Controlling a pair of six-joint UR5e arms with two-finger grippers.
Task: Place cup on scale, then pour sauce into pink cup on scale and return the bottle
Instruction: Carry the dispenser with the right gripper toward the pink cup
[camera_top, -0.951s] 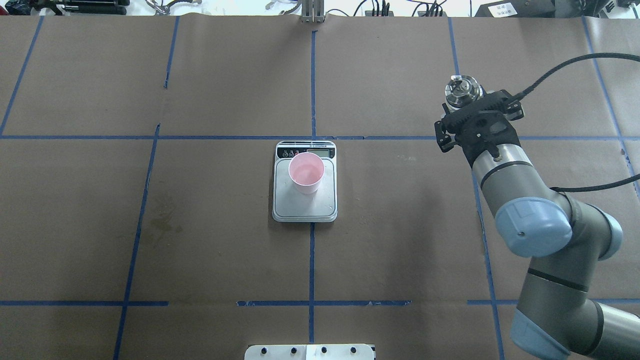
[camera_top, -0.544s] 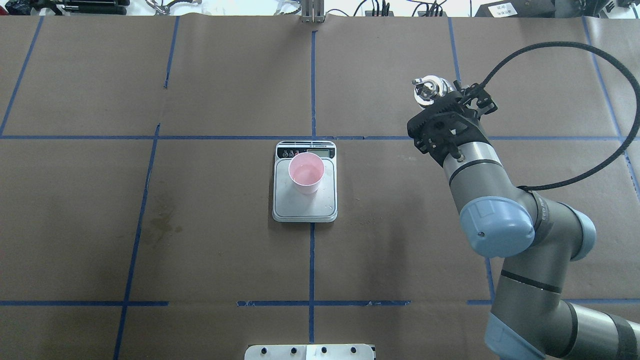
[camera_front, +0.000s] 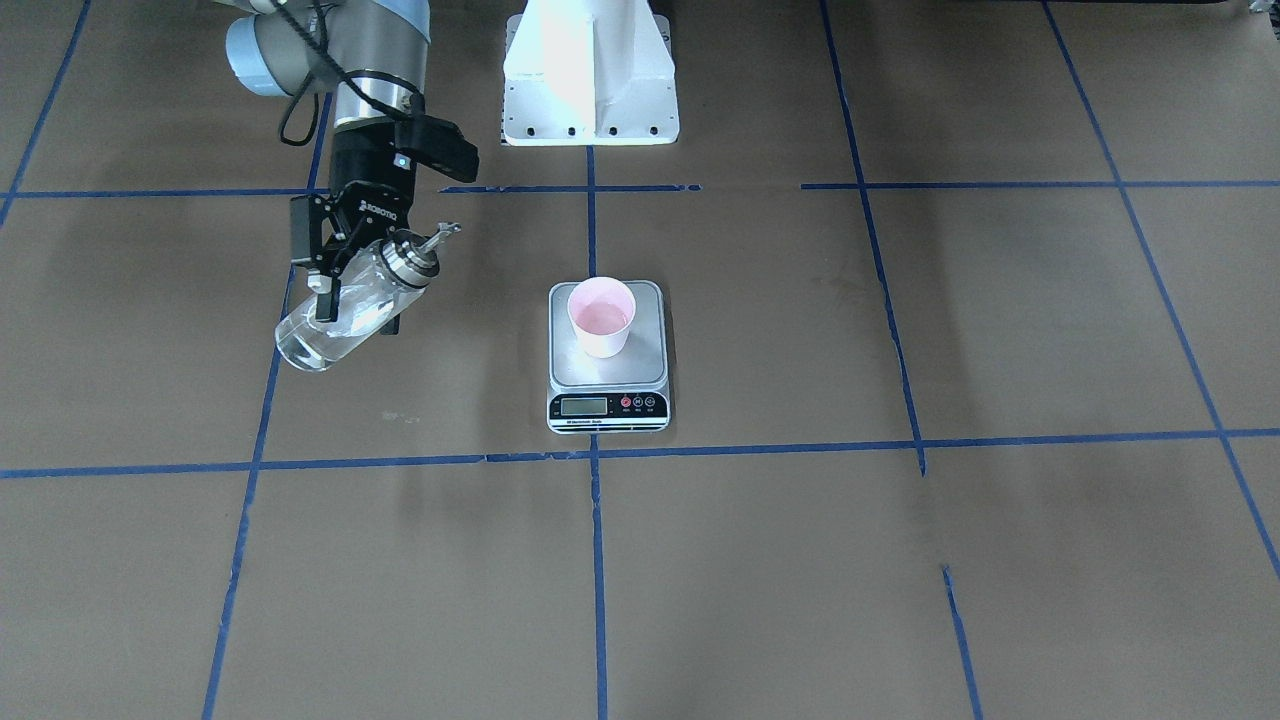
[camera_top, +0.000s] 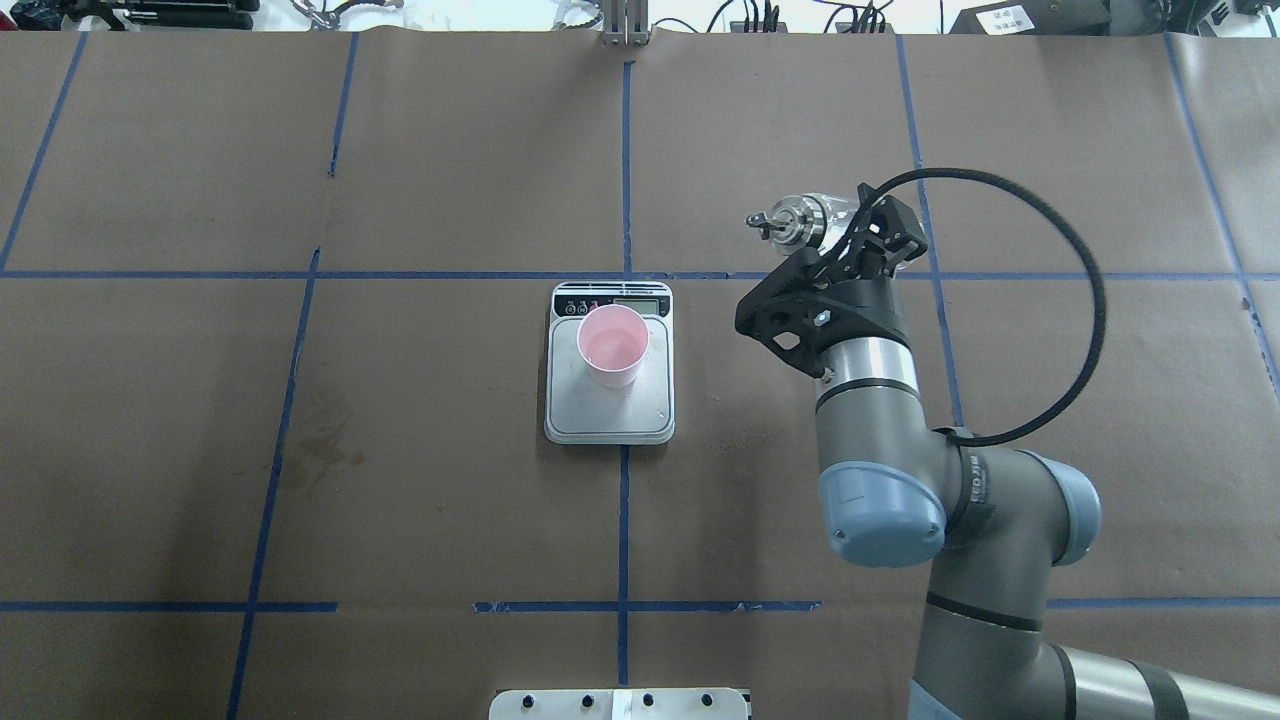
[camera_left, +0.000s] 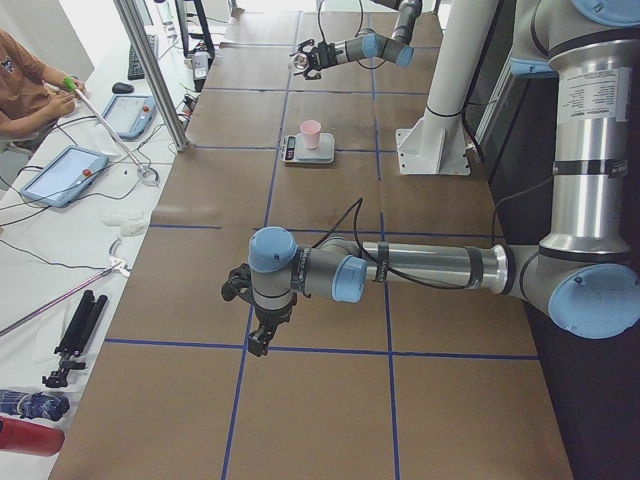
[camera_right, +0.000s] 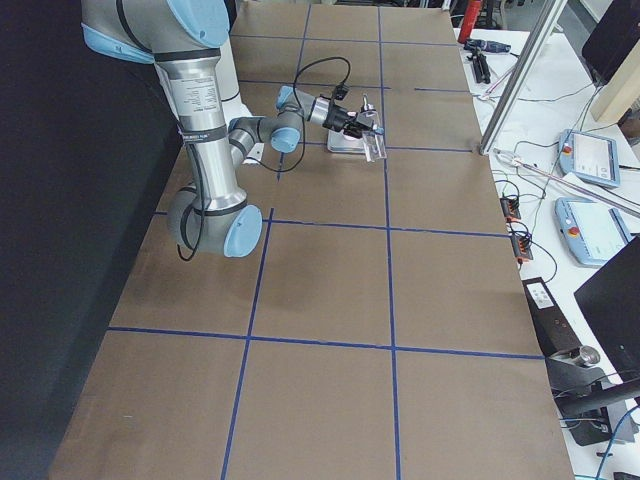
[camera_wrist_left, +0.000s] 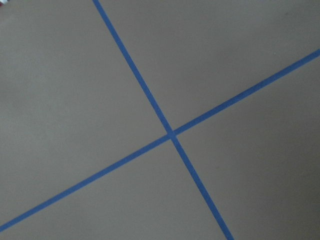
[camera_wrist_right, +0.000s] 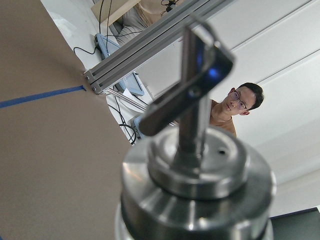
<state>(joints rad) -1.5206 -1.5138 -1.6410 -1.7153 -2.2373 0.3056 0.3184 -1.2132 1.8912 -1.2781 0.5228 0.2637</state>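
Note:
The pink cup (camera_top: 612, 345) stands upright on the silver scale (camera_top: 610, 418) at the table's middle; both also show in the front view, cup (camera_front: 600, 316) on scale (camera_front: 608, 378). My right gripper (camera_front: 345, 285) is shut on the clear glass bottle (camera_front: 350, 300) and holds it tilted in the air, to the right of the scale in the overhead view (camera_top: 808, 216), metal spout pointing toward the scale. Clear sauce (camera_front: 305, 345) lies in the bottle's lower end. The right wrist view shows the metal collar and spout (camera_wrist_right: 197, 165) close up. My left gripper (camera_left: 255, 335) shows only in the left side view; it is open.
The table is covered in brown paper with a blue tape grid (camera_wrist_left: 171, 134). The white robot pedestal (camera_front: 588, 70) stands behind the scale. A metal post (camera_left: 150, 70) and an operator (camera_left: 25, 75) with tablets are beyond the far table edge.
My right arm has swung left toward the scale with the bottle. The bottle has gone from upright to tilted, spout toward the scale. Cup and scale have not moved.

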